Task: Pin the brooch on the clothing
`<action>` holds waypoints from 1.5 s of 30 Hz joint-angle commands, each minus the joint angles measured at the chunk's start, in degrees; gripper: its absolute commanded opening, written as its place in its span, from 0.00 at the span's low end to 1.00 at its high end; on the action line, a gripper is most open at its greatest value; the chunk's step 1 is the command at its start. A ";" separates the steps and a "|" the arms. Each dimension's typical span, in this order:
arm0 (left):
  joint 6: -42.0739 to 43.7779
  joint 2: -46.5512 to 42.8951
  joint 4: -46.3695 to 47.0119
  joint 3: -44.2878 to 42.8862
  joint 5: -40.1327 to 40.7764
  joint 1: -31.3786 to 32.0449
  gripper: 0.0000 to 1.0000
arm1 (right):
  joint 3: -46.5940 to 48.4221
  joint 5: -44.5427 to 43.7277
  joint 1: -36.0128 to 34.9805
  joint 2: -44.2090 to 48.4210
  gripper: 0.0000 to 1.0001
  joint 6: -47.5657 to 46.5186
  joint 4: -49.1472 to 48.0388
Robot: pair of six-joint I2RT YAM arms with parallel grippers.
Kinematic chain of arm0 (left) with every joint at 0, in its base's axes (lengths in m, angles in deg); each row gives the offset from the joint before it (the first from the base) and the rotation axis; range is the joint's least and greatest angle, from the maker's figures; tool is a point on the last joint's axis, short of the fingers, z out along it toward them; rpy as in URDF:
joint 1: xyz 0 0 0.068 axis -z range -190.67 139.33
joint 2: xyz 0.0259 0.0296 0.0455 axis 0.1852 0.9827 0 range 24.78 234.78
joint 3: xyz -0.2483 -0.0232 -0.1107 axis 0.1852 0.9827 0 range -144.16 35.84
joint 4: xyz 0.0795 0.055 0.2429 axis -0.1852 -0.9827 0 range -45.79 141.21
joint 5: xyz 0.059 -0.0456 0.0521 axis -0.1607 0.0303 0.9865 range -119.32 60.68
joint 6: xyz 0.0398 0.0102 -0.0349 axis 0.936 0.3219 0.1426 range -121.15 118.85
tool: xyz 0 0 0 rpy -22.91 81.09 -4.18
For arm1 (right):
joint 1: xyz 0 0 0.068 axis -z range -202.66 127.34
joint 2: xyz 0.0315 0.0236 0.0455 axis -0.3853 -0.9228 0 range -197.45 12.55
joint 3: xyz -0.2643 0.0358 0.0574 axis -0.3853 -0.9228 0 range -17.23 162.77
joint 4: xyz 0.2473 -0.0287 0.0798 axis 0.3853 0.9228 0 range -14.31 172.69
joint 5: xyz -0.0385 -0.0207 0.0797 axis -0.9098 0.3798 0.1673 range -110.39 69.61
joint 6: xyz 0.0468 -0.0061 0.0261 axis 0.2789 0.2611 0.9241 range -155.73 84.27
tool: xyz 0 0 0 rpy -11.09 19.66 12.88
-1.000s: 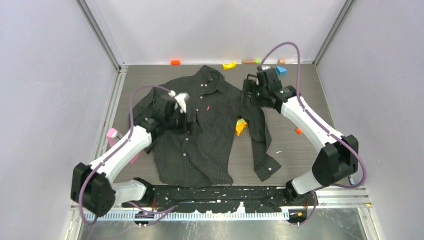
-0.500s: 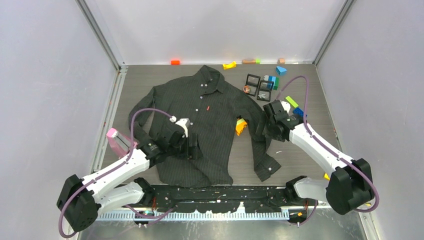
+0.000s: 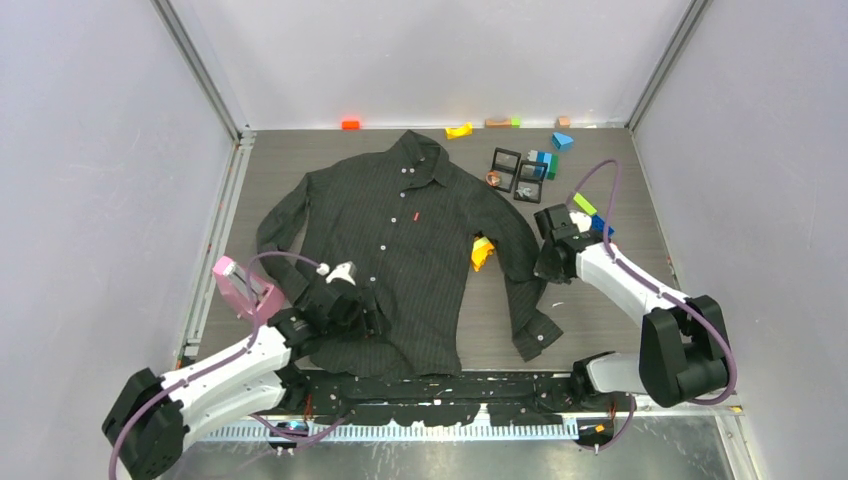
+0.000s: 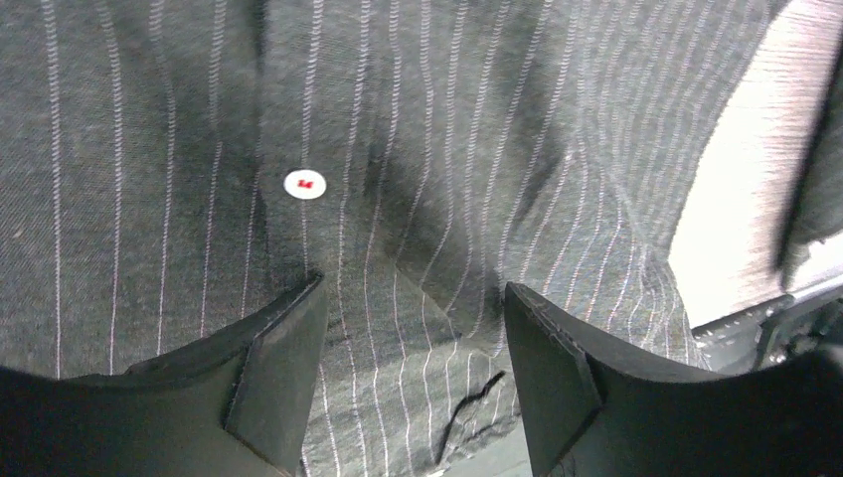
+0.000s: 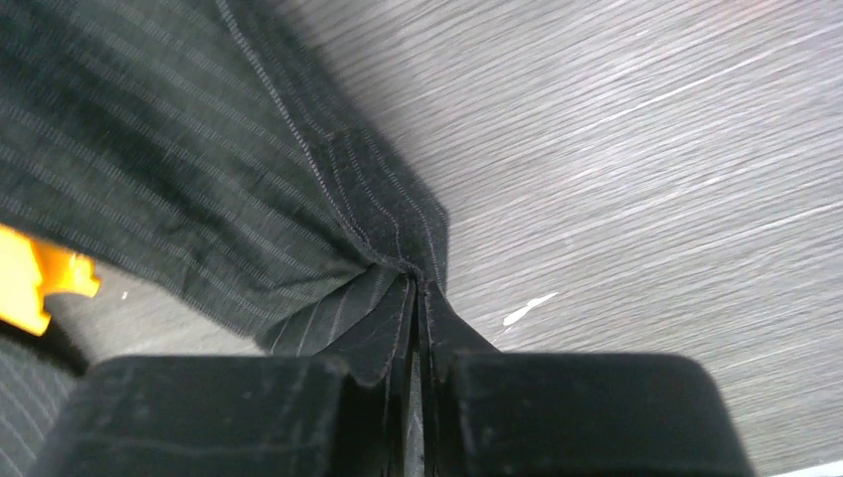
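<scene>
My left arm (image 3: 235,358) and right arm (image 3: 622,283) wear smooth white shells between chunky black joint housings. My left cable (image 3: 285,256) and right cable (image 3: 605,163) are both purple, each curving in a thin loop. My left fingers (image 4: 273,373) are matte black wedges with bevelled inner faces. My right fingers (image 5: 229,417) are the same black, blocky and flat-topped. A white cap (image 3: 343,269) tops my left wrist. Both bases meet a black rail (image 3: 430,385).

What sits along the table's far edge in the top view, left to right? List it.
Orange block → yellow block → tan block → blue block.
</scene>
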 commanded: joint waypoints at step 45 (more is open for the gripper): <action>41.76 24.19 -17.29 -50.55 -12.28 -31.51 1.00 | 46.34 7.01 4.38 -28.83 0.79 -14.03 -5.27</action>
